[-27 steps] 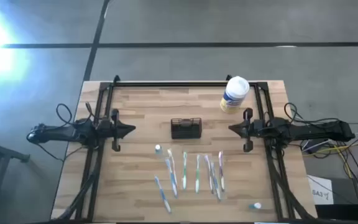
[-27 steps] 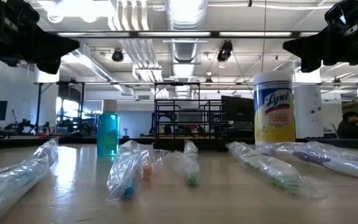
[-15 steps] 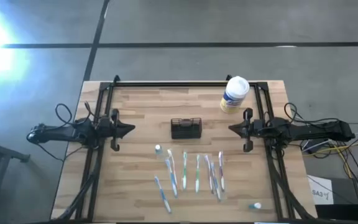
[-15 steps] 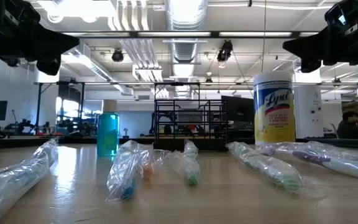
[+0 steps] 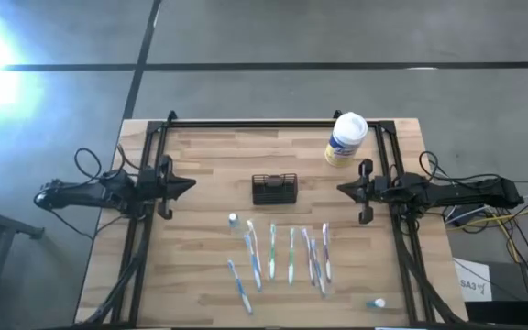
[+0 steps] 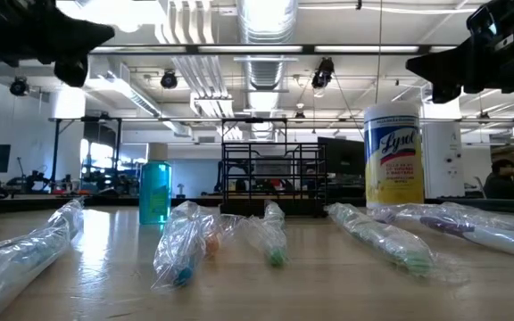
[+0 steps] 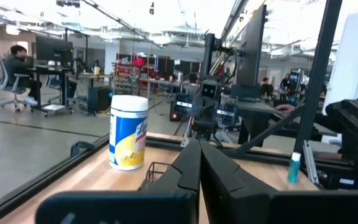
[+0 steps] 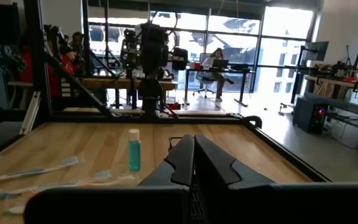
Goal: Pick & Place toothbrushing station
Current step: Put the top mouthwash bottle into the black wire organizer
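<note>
Both grippers, left (image 5: 189, 186) and right (image 5: 342, 190), are hovering with fingers pressed together, clear of the small black wire-mesh caddy (image 5: 274, 189).

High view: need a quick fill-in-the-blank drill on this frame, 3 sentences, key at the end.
1. The small black wire-mesh caddy sits on the wooden table midway between the two ____.
2. The white-and-yellow cylindrical tub stands nearer the ____ gripper.
3. The left gripper and the right one are both ____, holding nothing.

Missing words: grippers; right; shut
</note>
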